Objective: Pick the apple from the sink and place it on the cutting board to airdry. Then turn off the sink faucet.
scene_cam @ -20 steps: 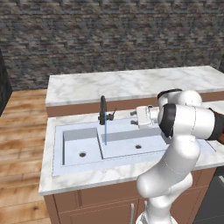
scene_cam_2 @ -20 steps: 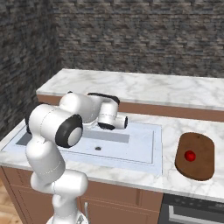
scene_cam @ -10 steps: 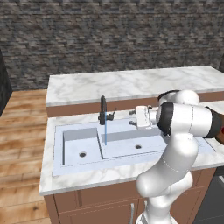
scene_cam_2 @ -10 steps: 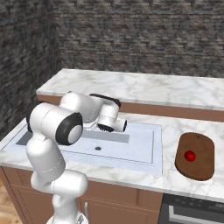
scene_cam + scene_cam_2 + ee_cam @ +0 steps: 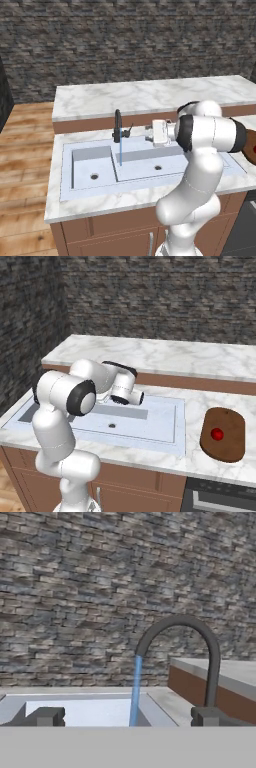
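While water runs from the faucet [image 5: 118, 125] into the sink [image 5: 145, 172], your pincer [image 5: 149, 133] sits at its 3 o'clock, fingers apart; the apple [image 5: 216, 433] rests on the cutting board [image 5: 229, 443].

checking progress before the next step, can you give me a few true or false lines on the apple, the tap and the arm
1. The small glossy red apple lies on the dark reddish-brown wooden cutting board. True.
2. The slim black gooseneck faucet is off. False: a thin blue stream of water runs from it.
3. The water falls into the pale blue-grey double sink. True.
4. The gripper holds the apple. False: it is beside the faucet, apart from the apple.
5. The cutting board lies inside the sink. False: it lies on the marble counter beside it.
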You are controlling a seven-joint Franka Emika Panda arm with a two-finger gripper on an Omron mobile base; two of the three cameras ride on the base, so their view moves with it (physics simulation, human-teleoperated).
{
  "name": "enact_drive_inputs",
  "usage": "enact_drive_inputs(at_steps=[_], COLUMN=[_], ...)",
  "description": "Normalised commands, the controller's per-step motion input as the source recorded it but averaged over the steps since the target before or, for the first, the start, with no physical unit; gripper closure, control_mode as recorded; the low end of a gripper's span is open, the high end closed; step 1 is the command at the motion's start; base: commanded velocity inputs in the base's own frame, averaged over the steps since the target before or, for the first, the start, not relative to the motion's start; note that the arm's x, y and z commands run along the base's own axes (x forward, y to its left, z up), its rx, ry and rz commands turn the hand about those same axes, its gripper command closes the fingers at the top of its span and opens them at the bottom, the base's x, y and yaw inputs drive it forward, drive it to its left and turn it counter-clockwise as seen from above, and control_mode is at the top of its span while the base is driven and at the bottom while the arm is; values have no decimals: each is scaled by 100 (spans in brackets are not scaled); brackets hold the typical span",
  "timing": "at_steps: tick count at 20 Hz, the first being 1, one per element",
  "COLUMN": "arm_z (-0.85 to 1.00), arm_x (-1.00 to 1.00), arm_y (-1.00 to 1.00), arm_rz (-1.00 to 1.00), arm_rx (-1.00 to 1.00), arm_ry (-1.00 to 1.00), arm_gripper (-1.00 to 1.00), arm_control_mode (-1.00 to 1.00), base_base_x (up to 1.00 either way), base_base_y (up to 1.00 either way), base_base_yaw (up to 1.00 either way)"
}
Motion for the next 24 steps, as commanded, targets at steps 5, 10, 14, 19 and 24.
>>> enact_drive_inputs(at_steps=[5, 10, 14, 19, 24], arm_z=[-7, -17, -21, -16, -9], arm_x=[24, 19, 22, 29, 32], arm_y=[0, 0, 0, 0, 0], arm_rz=[0, 0, 0, 0, 0], arm_rx=[1, 2, 2, 2, 1], arm_ry=[0, 0, 0, 0, 0], arm_gripper=[-100, -100, -100, -100, -100], arm_control_mode=[-100, -100, -100, -100, -100], base_base_x=[0, 0, 0, 0, 0], base_base_y=[0, 0, 0, 0, 0], base_base_yaw=[0, 0, 0, 0, 0])
